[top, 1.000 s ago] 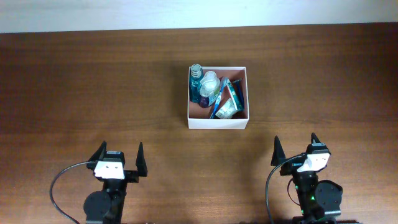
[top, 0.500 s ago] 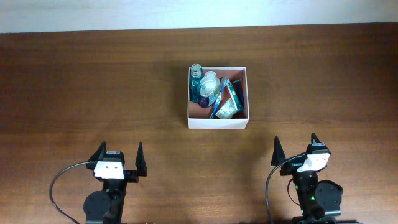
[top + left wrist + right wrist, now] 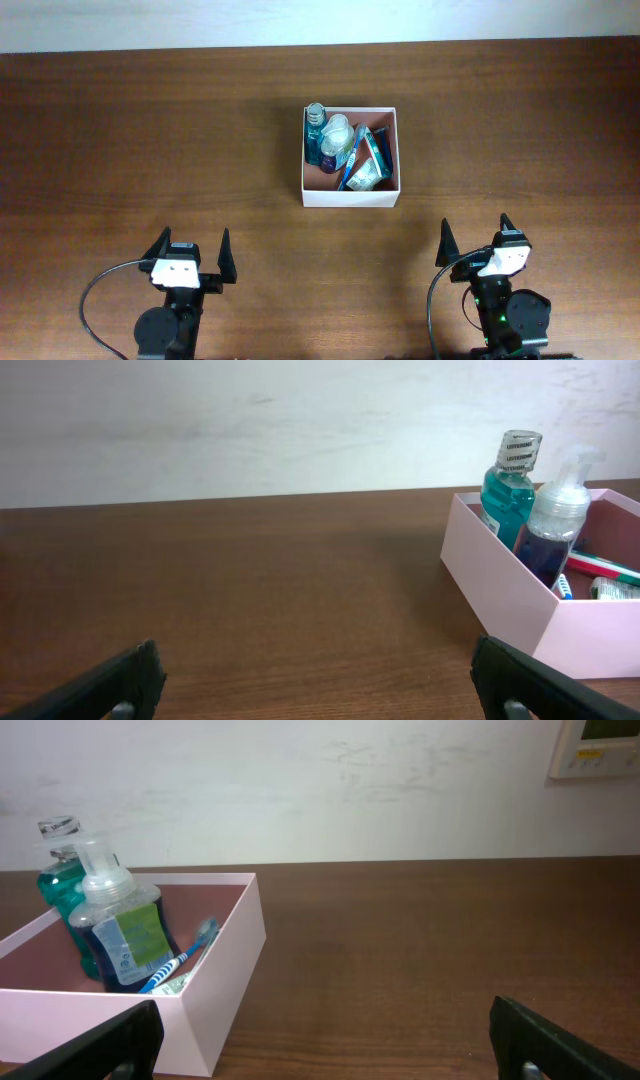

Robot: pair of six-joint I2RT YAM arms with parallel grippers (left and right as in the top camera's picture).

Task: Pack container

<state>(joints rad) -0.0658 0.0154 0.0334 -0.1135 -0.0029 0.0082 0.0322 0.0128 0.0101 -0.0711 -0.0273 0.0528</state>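
Arms are being held parked at the near edge of the wooden table [image 3: 150, 130]. The left gripper [image 3: 194, 245] is being kept at near left and the right gripper [image 3: 475, 235] at near right, each with its fingers spread wide and nothing between them. No loose item is being shown on the bare wood between the grippers and the box.

Farther back, just right of centre, the container [image 3: 350, 197] is being left standing well apart from both grippers. It is already being filled by a teal mouthwash bottle [image 3: 315, 118] upright in its far-left corner, and a clear pump bottle [image 3: 337, 135] is being propped just beside that. A blue toothbrush [image 3: 180, 962] and flat packets [image 3: 366, 172] are being held toward its right side. Beyond the table, a pale wall [image 3: 250, 430] with a mounted control panel is being shown.

Packing is being judged as finished, or very nearly so, since nothing is being seen waiting outside the box.

Against the earlier frames no difference is being detected: grippers, container and contents are being shown in the same places.
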